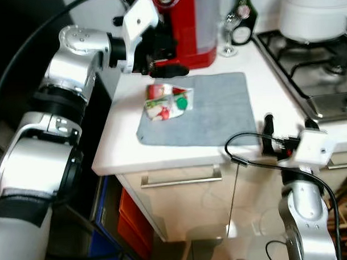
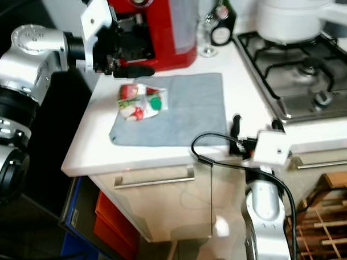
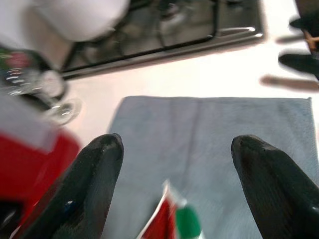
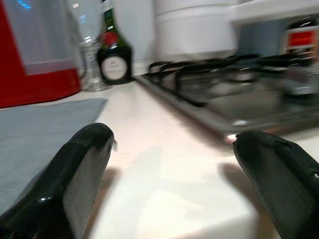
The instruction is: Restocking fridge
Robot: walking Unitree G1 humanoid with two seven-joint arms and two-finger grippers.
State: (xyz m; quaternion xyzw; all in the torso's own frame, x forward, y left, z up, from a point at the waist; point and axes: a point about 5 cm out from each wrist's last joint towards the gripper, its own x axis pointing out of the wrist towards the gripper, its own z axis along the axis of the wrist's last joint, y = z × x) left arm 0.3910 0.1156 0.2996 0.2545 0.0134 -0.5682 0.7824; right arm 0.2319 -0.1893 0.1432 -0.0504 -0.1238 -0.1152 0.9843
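Note:
A small red, white and green carton (image 1: 167, 101) lies on its side on a grey cloth (image 1: 221, 114) spread over the white counter (image 1: 120, 149). My left gripper (image 1: 162, 61) hovers just behind and above the carton, close to the red machine, with its fingers open. In the left wrist view the carton's (image 3: 172, 219) top edge sits low between the two black fingers (image 3: 94, 174). My right gripper (image 1: 289, 123) is moving, open, at the counter's front edge, right of the cloth, holding nothing.
A red coffee machine (image 1: 190, 27), a wine glass (image 1: 227, 37) and a dark bottle (image 4: 113, 55) stand at the counter's back. On the right, a gas hob (image 1: 313, 62) carries a white pot (image 1: 315, 14). Drawers with a metal handle (image 1: 181, 178) are below.

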